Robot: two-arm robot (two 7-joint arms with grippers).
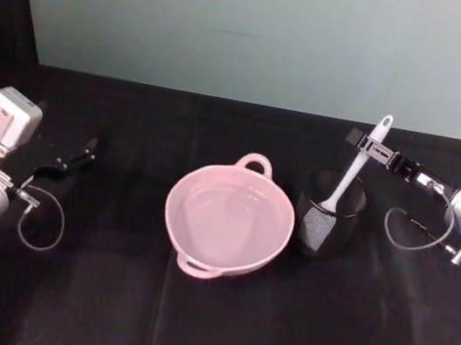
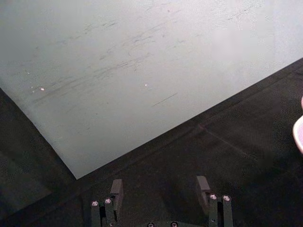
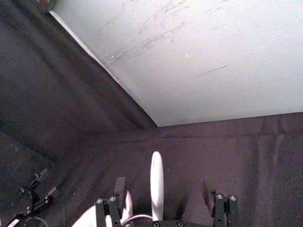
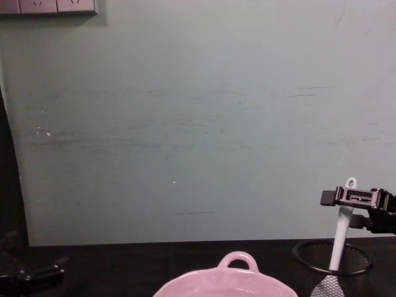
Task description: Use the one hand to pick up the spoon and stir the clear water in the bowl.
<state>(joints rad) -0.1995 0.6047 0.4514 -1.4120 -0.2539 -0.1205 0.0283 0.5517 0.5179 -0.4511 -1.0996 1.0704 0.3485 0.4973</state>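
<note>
the right gripper (image 1: 366, 145) is spread wide with the spoon (image 1: 355, 171) handle framed between the jaws under its holed end, nothing clamped yet. below it the blade is stood in the mesh cup (image 1: 325, 228), so the handle is propped up for a side grab. past the cup the bowl (image 1: 169, 208) of water (image 1: 227, 216) is set, open-topped; a straight lift is probably needed to clear both rims. the left gripper (image 2: 160, 189), open and empty, is parked well beyond the bowl.

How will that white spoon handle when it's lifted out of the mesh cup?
Likely stiff and light: the spoon is slim and unbent. Its smooth handle might swivel in the slim right gripper. A snagged blade could tip the light-looking mesh cup.
</note>
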